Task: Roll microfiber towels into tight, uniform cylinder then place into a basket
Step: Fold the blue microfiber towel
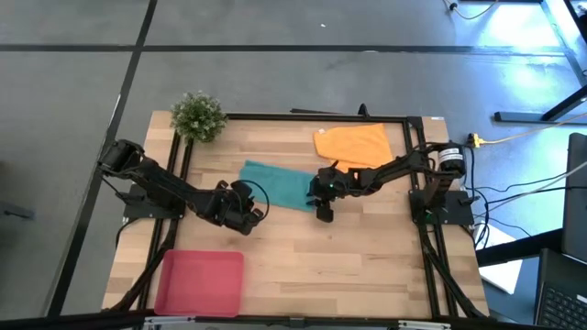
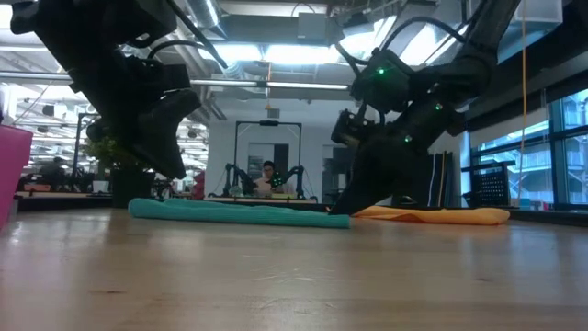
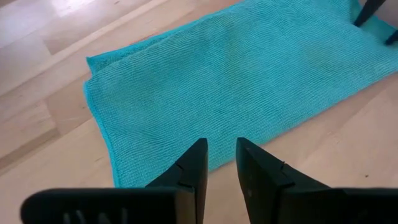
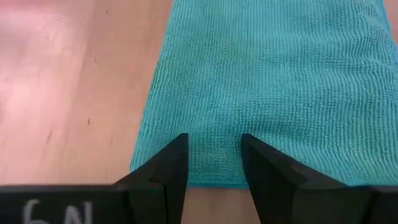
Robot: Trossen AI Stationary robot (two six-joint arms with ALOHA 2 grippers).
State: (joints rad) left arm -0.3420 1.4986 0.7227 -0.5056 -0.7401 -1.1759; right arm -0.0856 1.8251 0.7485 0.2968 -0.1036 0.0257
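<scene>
The teal towel lies flat in the middle of my table, its long axis running across from my left side toward my right, slanting a little nearer me at the right end. My left gripper hovers at its left end, fingers parted by a narrow gap, empty. My right gripper sits over the right end, fingers parted wider, nothing between them but cloth below. The orange towel lies flat at the far right, behind my right arm. The basket rests at the near left, its near edge visible in the high view.
</scene>
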